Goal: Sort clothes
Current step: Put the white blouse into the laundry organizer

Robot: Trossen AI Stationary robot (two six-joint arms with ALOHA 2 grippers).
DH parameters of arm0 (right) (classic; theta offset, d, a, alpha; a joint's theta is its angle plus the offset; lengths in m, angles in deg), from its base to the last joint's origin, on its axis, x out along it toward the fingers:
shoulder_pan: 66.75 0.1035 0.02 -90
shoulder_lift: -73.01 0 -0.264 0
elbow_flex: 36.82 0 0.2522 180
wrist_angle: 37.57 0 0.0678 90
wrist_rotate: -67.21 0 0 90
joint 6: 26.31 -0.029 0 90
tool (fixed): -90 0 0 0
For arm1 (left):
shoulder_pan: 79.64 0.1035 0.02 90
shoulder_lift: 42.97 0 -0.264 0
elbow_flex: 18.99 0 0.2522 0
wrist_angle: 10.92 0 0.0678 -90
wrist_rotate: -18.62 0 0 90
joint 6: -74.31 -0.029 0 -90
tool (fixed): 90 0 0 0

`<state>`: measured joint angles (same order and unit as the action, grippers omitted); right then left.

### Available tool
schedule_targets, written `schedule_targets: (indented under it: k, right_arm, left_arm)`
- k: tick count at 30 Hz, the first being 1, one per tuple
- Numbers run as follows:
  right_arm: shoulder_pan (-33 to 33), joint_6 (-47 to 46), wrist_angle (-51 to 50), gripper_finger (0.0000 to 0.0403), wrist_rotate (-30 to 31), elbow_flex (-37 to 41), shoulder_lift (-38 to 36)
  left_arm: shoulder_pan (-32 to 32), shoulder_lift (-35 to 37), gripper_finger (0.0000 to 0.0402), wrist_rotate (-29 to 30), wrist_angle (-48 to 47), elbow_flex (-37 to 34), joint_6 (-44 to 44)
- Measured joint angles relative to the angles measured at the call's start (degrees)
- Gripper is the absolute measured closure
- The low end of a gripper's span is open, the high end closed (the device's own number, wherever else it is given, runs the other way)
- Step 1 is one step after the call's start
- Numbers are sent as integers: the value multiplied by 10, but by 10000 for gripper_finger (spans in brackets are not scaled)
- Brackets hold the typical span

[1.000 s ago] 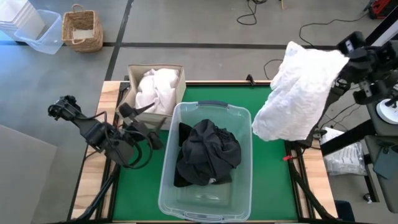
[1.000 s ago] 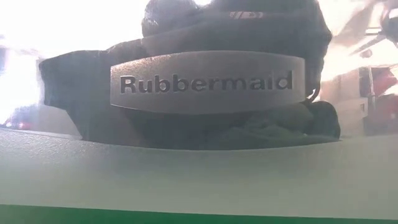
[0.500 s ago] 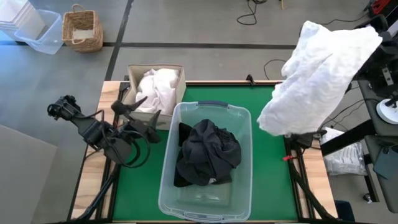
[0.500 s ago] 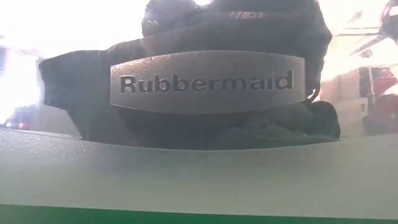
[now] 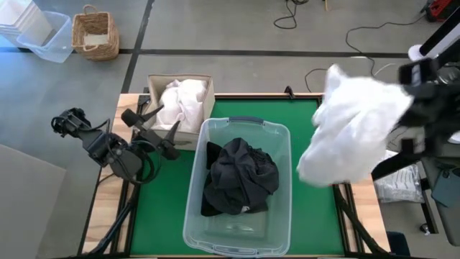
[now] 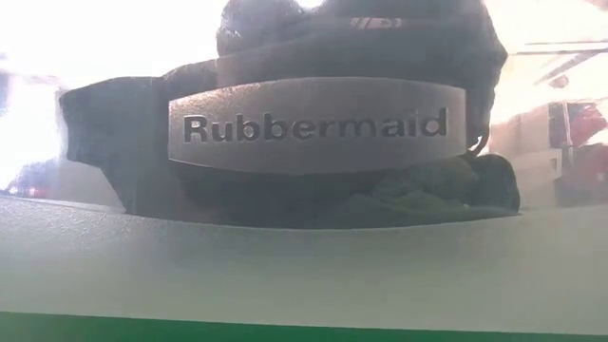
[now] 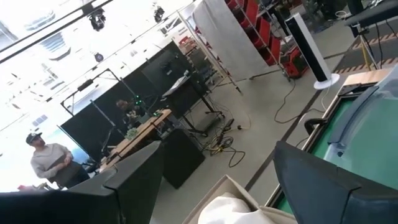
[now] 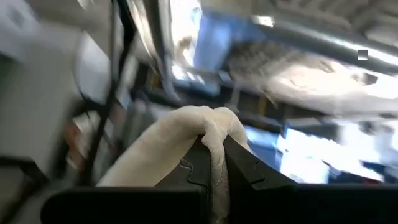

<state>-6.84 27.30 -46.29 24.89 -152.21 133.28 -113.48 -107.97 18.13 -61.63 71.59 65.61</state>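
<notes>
The right gripper (image 8: 213, 163) pinches a white garment (image 5: 352, 126), hanging high beyond the table's right edge. The beige box (image 5: 153, 85) lies far left, nearer the open left gripper (image 5: 147, 129).

You see white garment (image 5: 353, 126) hanging in air right of clear tub (image 5: 195, 216), blurred, fold pinched in right gripper (image 8: 211, 163). Dark garments (image 5: 239, 176) bunched inside tub. White clothes (image 5: 182, 104) heaped in beige box (image 5: 152, 89) — just beyond tub's far-left corner.

White garment (image 5: 353, 124) motion-blurred, hides right tool in high view.
</notes>
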Motion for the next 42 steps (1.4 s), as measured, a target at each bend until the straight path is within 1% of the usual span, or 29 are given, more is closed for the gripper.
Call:
schedule_targets:
  k: [2,3,5,7,9,12,15,20,24,25,27,28,32,37,42]
  right_arm:
    - [-32,-23,-4,390,28,0,19]
    - [-51,-41,-11,390,33,0,28]
    - [-96,-77,-21,390,29,0,49]
    - [-143,-91,-23,390,26,-5,75]
    - [-183,-100,-28,390,8,-17,100]
    - [-243,-108,-25,390,-48,-54,133]
    - [-302,-108,-34,390,-100,-115,175]
    - [-383,-165,-121,390,-199,-226,255]
    - [-440,-198,-186,390,-232,-324,315]
    - [-454,-209,-191,390,-244,-336,327]
    - [-483,-226,-165,390,-282,-322,327]
    - [-496,-240,-169,390,-305,-320,331]
    - [-556,-299,-171,390,-396,-328,357]
    - [-635,-390,-140,390,-514,-334,385]
    - [-709,-468,-132,390,-595,-334,417]
  left_arm:
    - [0,1,121,0,0,0,1]
    - [0,1,121,0,0,0,2]
    - [0,2,121,0,0,0,2]
    - [0,1,121,-1,0,0,2]
    - [0,1,121,-1,0,0,2]
    - [0,1,121,-1,-1,0,2]
    - [0,1,121,-1,-5,0,2]
    - [0,2,121,0,-22,-1,2]
    - [0,9,121,2,-24,0,2]
    - [0,12,121,2,-24,1,2]
    - [0,21,121,5,-24,3,2]
    - [0,25,121,5,-27,3,0]
    - [0,44,121,6,-38,3,2]
    - [0,67,121,4,-44,3,6]
    - [1,86,121,-30,-45,3,7]
